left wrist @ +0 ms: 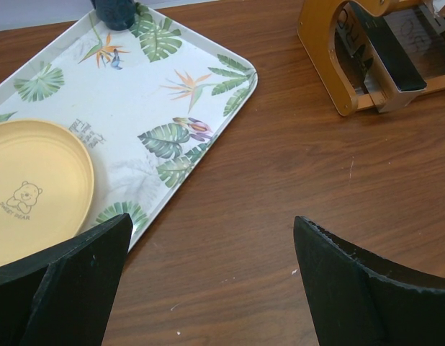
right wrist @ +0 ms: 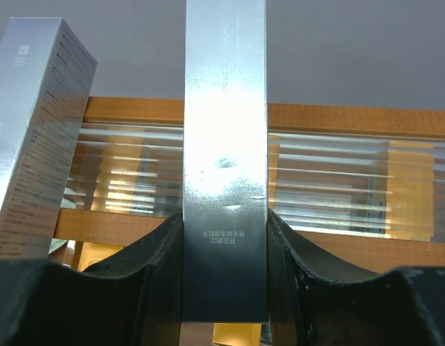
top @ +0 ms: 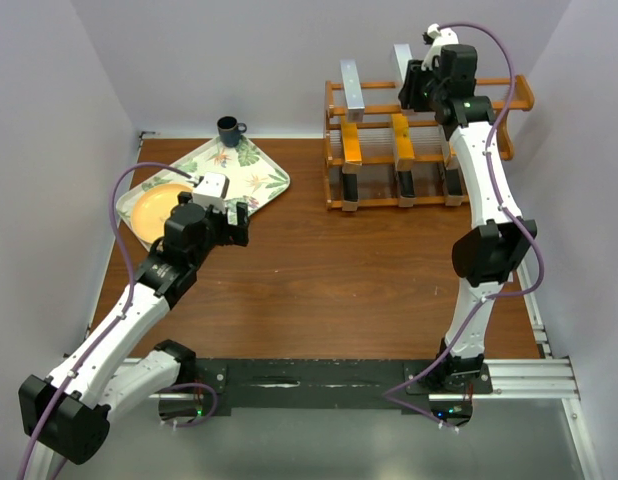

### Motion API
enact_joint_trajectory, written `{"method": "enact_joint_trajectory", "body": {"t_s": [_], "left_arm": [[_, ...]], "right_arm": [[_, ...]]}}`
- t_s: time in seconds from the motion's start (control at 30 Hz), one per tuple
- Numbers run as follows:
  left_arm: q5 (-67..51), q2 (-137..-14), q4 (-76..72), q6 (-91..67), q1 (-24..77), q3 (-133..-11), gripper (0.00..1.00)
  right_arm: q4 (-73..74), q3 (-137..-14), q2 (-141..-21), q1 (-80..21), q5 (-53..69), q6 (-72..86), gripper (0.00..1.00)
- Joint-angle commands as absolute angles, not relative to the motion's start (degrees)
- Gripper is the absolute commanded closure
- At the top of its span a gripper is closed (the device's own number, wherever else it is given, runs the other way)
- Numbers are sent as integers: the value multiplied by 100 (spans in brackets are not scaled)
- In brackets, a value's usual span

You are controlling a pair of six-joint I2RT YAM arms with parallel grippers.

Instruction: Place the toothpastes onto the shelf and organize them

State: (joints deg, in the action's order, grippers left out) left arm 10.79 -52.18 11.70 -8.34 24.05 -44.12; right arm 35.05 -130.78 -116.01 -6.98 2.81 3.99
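Note:
The orange-brown wooden shelf [top: 339, 100] stands at the far right of the table. Black toothpastes [top: 349, 187] lie on its bottom tier, orange-yellow ones [top: 351, 146] on the middle tier, and one silver-grey toothpaste [top: 351, 84] on the top tier. My right gripper [top: 417, 85] is shut on another silver-grey toothpaste [right wrist: 225, 166], holding it over the top tier, right of the first silver box [right wrist: 39, 137]. My left gripper [top: 235, 226] is open and empty over bare table beside the tray; its fingers [left wrist: 71, 281] stand wide apart.
A leaf-patterned tray [top: 259, 175] at the far left holds a yellow plate [top: 159, 208]. A dark mug [top: 229, 130] stands at its far corner. In the left wrist view the tray [left wrist: 172, 94], the plate [left wrist: 35, 187] and the shelf's side panel [left wrist: 320, 43] show.

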Motion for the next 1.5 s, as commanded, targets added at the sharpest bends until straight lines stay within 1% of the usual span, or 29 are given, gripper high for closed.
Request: {"method": "enact_joint_trajectory", "body": {"t_s": [0.0, 0.43, 0.7, 0.87, 0.9, 1.27, 1.47], "left_arm": [[1019, -5186, 1037, -765, 2399, -4500, 0], [993, -5168, 1028, -765, 2408, -4474, 0], [1002, -5194, 1011, -765, 2391, -4474, 0], [1002, -5203, 1011, -765, 2399, -4474, 0], [993, -5203, 1002, -765, 2399, -4474, 0], [993, -5150, 1011, -756, 2399, -4465, 0], [984, -5124, 1011, -756, 2399, -4465, 0]], "right_arm": [[3216, -13430, -11513, -703, 510, 598, 80], [3445, -13175, -11250, -721, 88, 703, 72], [3516, -13254, -11382, -773, 18, 642, 69], [3533, -13193, -11373, -835, 18, 650, 63], [3525, -13166, -11347, -835, 18, 650, 60], [3419, -12903, -11224, -896, -97, 826, 51], [3305, -12736, -11101, -923, -184, 879, 50]]}}
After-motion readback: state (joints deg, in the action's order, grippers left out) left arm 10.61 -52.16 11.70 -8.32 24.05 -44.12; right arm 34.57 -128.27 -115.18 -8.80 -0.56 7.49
